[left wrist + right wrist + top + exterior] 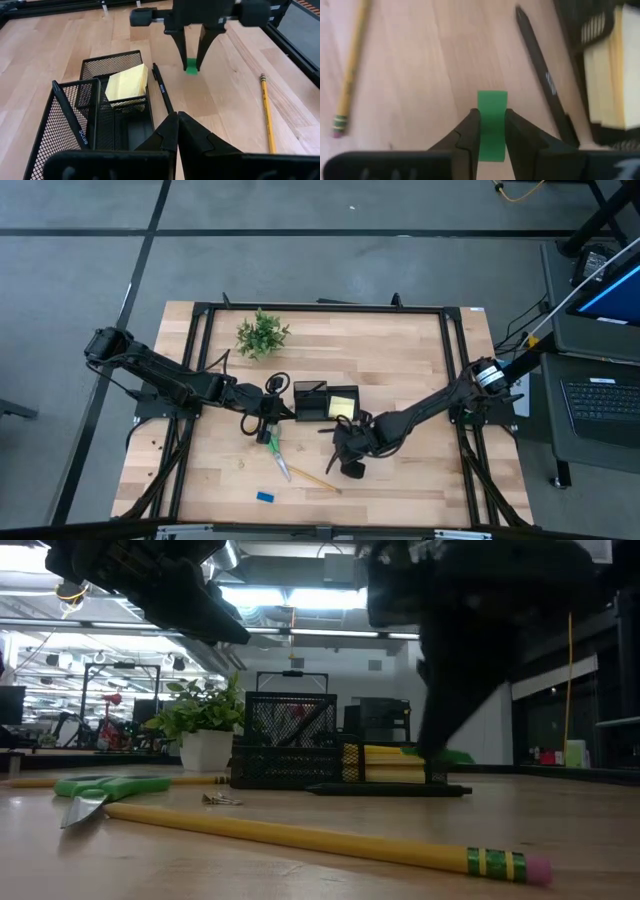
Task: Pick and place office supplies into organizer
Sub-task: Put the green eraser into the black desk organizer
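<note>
My right gripper (492,114) points down at the table just near of the black mesh organizer (312,402) and is shut on the small green block (492,100). My left gripper (177,117) hovers shut and empty at the organizer's left end (262,420). The yellow sticky-note pad (127,82) sits in one organizer compartment, and a black pen (70,112) leans in another. A second black pen (162,90) lies flat on the wood along the organizer's near side. The green-handled scissors (272,445), a yellow pencil (310,477) and the blue block (265,497) lie nearer the front edge. My right gripper pinches the small green block between its two fingers (472,125), one on each of two opposite side faces (492,102). The fingers come from above, pointing down (191,65). Whether the block's underside still rests on the wood, I cannot tell.
A small leafy plant in a white pot (262,333) stands behind the organizer toward the far left. Black frame rails (320,308) border the tabletop. Bare wood shows to the right of my right arm (420,470) and on the far half of the table.
</note>
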Available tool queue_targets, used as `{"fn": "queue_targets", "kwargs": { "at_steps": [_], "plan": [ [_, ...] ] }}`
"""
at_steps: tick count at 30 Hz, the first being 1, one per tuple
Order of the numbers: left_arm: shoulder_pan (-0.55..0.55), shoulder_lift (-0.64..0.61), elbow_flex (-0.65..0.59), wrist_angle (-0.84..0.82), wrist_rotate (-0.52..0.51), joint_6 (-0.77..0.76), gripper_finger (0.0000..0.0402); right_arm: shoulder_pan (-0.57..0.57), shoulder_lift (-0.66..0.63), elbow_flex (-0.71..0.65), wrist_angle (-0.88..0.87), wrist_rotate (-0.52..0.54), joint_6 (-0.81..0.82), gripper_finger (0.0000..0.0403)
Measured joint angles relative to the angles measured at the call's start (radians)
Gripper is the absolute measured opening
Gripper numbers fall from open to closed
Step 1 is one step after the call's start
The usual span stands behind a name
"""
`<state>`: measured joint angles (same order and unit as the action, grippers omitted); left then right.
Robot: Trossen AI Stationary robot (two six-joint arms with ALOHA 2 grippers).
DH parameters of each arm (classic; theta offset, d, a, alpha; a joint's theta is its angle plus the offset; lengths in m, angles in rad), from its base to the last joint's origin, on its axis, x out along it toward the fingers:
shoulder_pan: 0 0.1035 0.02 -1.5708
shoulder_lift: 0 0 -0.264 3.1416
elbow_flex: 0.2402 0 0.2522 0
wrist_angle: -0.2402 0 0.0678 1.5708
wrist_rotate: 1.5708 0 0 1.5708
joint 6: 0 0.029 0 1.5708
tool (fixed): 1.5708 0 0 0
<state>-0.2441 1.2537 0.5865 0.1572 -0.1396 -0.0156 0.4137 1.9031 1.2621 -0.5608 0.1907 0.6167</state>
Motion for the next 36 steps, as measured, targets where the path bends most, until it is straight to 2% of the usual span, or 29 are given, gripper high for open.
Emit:
{"fn": "queue_targets", "kwargs": {
  "at_steps": [7, 14, 23, 36],
  "plan": [
    [0.000, 0.000, 0.000, 0.001, 0.000, 0.000, 0.0005, -0.019, -0.001, 0.063, -0.002, 0.003, -0.116, 0.0083],
    [0.000, 0.000, 0.000, 0.001, 0.000, 0.002, 0.0002, -0.043, -0.002, 0.107, 0.025, 0.139, -0.237, 0.0083],
    [0.000, 0.000, 0.000, 0.001, 0.000, 0.002, 0.0001, -0.088, -0.002, 0.108, 0.228, 0.141, -0.457, 0.0083],
    [0.000, 0.000, 0.000, 0.000, 0.000, 0.003, 0.0004, -0.138, 0.001, 0.107, 0.255, 0.141, -0.522, 0.0083]
  ]
}}
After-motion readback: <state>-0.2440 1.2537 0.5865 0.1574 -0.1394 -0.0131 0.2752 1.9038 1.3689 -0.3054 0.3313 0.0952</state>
